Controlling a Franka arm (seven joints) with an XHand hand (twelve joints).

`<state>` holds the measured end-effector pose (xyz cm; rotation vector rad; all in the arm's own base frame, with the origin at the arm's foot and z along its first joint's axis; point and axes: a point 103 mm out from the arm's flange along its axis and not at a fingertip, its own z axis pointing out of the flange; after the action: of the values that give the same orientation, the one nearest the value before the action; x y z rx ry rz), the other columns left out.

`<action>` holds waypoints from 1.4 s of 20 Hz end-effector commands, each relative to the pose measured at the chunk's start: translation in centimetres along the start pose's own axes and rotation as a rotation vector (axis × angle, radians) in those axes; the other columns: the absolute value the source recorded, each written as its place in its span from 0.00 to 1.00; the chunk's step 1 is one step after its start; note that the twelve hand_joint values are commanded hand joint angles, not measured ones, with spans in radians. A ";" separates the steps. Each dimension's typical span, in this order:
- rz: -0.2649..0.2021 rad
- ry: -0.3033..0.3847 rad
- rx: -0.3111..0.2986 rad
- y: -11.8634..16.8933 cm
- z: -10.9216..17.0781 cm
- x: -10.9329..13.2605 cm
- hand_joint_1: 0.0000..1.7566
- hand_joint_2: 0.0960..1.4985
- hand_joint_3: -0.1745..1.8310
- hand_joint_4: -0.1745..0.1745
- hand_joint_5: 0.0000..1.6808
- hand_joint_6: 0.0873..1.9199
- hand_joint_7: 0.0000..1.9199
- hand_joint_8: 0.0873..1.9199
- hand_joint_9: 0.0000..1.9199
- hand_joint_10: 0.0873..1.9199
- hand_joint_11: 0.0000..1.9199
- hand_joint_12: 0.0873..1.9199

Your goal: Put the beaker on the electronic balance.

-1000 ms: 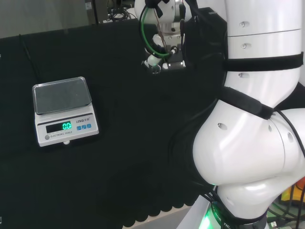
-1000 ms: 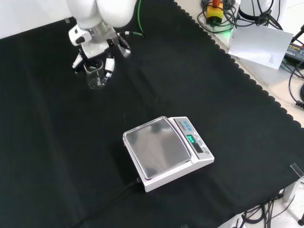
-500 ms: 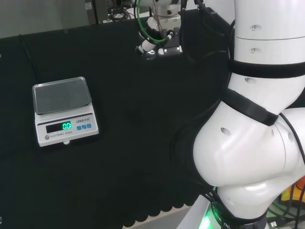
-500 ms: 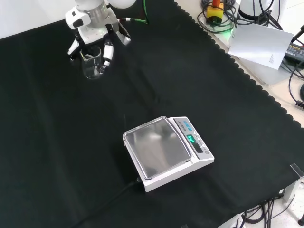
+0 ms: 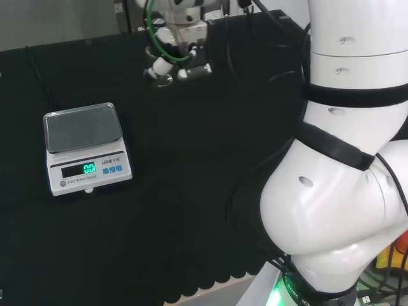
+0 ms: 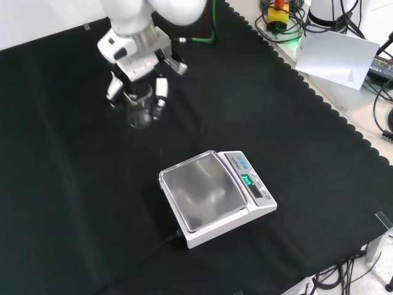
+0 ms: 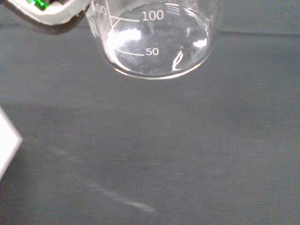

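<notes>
The clear beaker point(image 6: 140, 106) is held upright, clasped between the curled fingers point(image 6: 161, 86) of the hand point(image 6: 136, 59), above the counter point(image 6: 73, 203), with the electronic balance point(image 6: 215, 196) lower right in the front view.

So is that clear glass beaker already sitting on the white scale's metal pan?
No: in the front view the clear glass beaker is held by the robot hand, apart from the white scale's bare metal pan.

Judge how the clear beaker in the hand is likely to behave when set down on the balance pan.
The beaker looks like thin clear glass, so probably fragile and slippery against the hand. It appears empty, so likely light. Its flat base should sit steadily on the balance pan's level surface.
</notes>
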<state>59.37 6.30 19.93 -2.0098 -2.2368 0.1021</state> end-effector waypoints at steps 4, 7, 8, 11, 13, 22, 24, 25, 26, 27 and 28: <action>-0.235 -0.014 0.060 -1.6 2.5 13.8 0.63 0.55 0.42 0.00 0.51 0.69 0.49 0.81 0.70 0.50 0.75 0.38; -0.284 0.003 0.092 -1.8 3.5 16.8 0.63 0.55 0.42 0.00 0.51 0.69 0.50 0.80 0.70 0.50 0.75 0.38; -0.297 0.007 0.101 -1.8 3.8 17.6 0.63 0.55 0.42 0.00 0.51 0.69 0.50 0.80 0.70 0.50 0.75 0.38; -0.334 0.016 0.121 -2.0 4.7 19.4 0.63 0.55 0.42 0.00 0.51 0.69 0.50 0.80 0.70 0.50 0.76 0.38; -0.355 0.010 0.127 -2.0 5.2 20.2 0.63 0.54 0.42 0.00 0.51 0.69 0.50 0.80 0.70 0.50 0.76 0.37; -0.378 0.002 0.208 -1.5 6.5 20.6 0.52 0.37 0.45 0.25 0.23 0.55 0.37 0.62 0.63 0.31 0.60 0.44; -0.378 0.010 0.210 -1.4 6.4 20.5 0.44 0.34 0.39 0.37 0.14 0.33 0.27 0.52 0.52 0.29 0.44 0.56; -0.382 0.012 0.211 -1.4 6.3 20.5 0.41 0.34 0.36 0.40 0.12 0.23 0.22 0.49 0.47 0.30 0.38 0.60; -0.388 0.014 0.211 -1.5 6.2 20.5 0.39 0.35 0.34 0.42 0.10 0.14 0.18 0.46 0.42 0.31 0.33 0.64; -0.396 0.014 0.211 -1.5 6.0 20.6 0.37 0.35 0.32 0.43 0.09 0.08 0.14 0.44 0.38 0.32 0.29 0.67; -0.403 0.022 0.211 -1.6 5.8 20.7 0.35 0.35 0.30 0.45 0.07 0.04 0.10 0.41 0.35 0.33 0.25 0.69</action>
<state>55.00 26.71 15.09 -1.4580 -2.4405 0.2659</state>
